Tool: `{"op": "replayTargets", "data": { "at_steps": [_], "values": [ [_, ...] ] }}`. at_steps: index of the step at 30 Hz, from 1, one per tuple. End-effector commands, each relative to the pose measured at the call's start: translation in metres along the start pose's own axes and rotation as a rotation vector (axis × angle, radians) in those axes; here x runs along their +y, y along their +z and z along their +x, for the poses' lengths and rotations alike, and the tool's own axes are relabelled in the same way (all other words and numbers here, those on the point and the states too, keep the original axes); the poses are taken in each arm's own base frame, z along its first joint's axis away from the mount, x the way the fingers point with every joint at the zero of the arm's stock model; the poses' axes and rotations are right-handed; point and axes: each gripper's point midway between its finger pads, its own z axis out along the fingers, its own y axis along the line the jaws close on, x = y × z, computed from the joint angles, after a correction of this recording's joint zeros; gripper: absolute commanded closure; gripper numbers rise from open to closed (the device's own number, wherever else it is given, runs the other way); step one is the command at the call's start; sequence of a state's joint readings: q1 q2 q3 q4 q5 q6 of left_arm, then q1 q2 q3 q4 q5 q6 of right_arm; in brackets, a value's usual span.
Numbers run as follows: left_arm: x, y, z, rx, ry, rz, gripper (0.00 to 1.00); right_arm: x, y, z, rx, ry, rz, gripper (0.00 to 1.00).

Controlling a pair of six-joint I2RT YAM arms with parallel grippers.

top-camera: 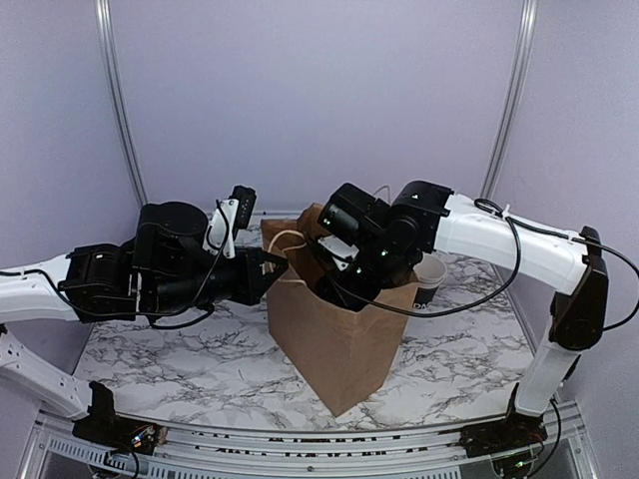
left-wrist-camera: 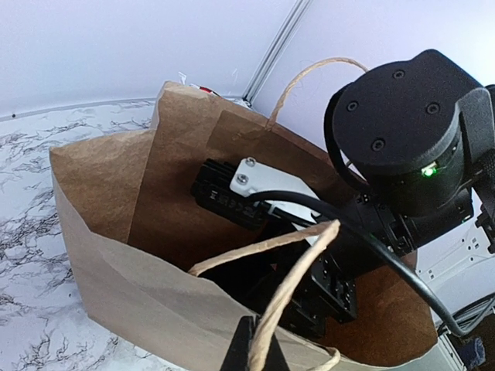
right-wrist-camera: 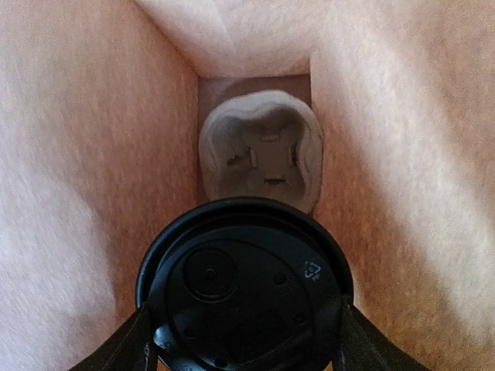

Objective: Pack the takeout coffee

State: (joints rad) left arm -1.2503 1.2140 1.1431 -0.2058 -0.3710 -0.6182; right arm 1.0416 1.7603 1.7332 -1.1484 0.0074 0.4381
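The takeout coffee [right-wrist-camera: 244,286], a black cup of which I see the round black lid, hangs inside the brown paper bag [top-camera: 334,339]. My right gripper [right-wrist-camera: 245,313] is shut on it, one finger [right-wrist-camera: 128,344] on each side of the lid. In the top view the right gripper [top-camera: 337,274] reaches down into the bag's mouth and the cup is hidden. My left gripper [left-wrist-camera: 255,352] is shut on the bag's twisted paper handle [left-wrist-camera: 290,294] at the near rim and holds that side of the bag [left-wrist-camera: 116,255] open; it also shows in the top view [top-camera: 272,265].
A pale moulded-pulp cup holder [right-wrist-camera: 261,151] lies on the bag's bottom, beyond the cup. The bag's walls [right-wrist-camera: 85,178] close in on both sides. A lidless black cup with a white rim [top-camera: 431,274] stands right of the bag on the marble table [top-camera: 200,349].
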Motion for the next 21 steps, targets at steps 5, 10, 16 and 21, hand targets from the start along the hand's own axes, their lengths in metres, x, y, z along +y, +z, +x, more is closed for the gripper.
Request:
{"op": "replayTargets", "data": {
  "at_steps": [5, 10, 16, 21],
  "values": [
    [0.006, -0.014, -0.016, -0.078, -0.045, -0.013, 1.00, 0.003, -0.013, 0.007, 0.007, -0.009, 0.019, 0.42],
    [0.003, -0.014, -0.017, -0.081, -0.050, 0.005, 1.00, 0.001, -0.015, 0.011, 0.002, -0.002, 0.021, 0.42],
    [-0.005, -0.013, -0.016, -0.079, -0.045, 0.046, 1.00, 0.000, 0.002, 0.024, 0.048, -0.003, 0.008, 0.42],
    [-0.008, -0.012, -0.015, -0.074, -0.045, 0.062, 1.00, 0.000, 0.020, 0.035, 0.081, -0.002, -0.007, 0.42]
  ]
}}
